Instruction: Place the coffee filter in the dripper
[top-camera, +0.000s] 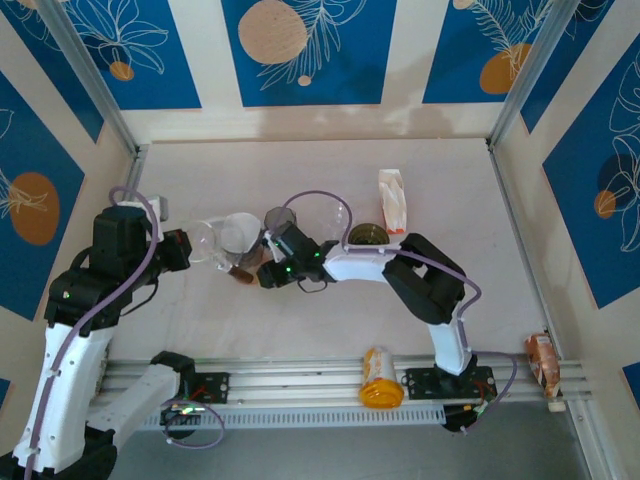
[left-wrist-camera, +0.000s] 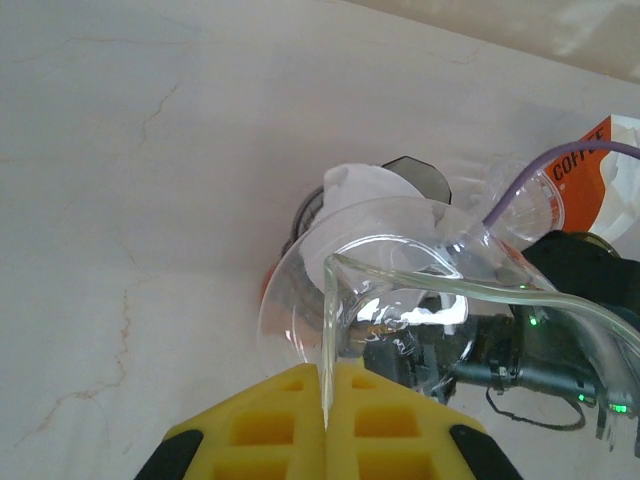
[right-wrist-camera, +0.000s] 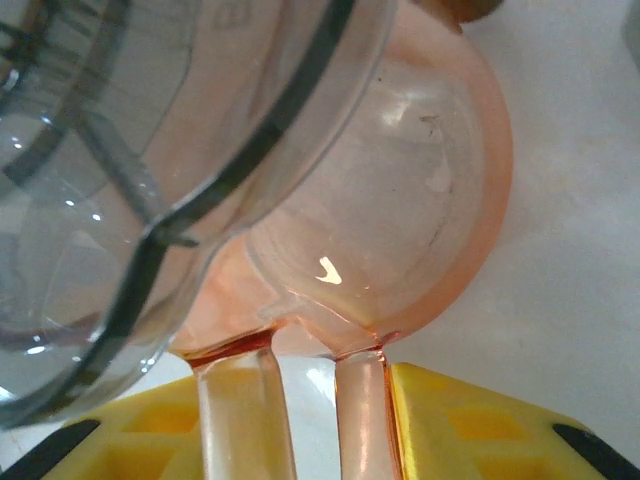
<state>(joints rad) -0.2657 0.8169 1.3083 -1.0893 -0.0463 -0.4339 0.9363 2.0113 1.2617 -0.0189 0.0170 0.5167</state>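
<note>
At centre-left of the top view, both arms meet over one tight cluster of glassware. The left gripper (left-wrist-camera: 325, 378) has its yellow pads pressed together on a thin edge of a clear glass vessel (left-wrist-camera: 300, 300). I judge this pinch is meant to hold the vessel up off the table. The right gripper (right-wrist-camera: 300, 390) comes in from the right of the frame and pinches the looped handle of the orange-tinted dripper (right-wrist-camera: 400, 200). That hold would keep the dripper's mouth upward and stop it turning.

The coffee filter (top-camera: 240, 234) shows as a white, slightly crumpled cone just right of the clear vessel. It does not sit in the dripper's mouth. So much overlapping glass lies between the cameras and the paper that I cannot tell what it is resting on.

Counted:
- One filter, one dripper and one vessel in the left gripper.
- Two more glasses just above and right of the cluster, a dark tumbler (top-camera: 281, 219) and a clear cup (top-camera: 335, 215).
- One dark-lidded jar (top-camera: 368, 235) and one coffee bag (top-camera: 393, 200) beyond them.
- One orange bottle (top-camera: 378, 378) and one packet (top-camera: 543, 362) along the bottom rail.
</note>
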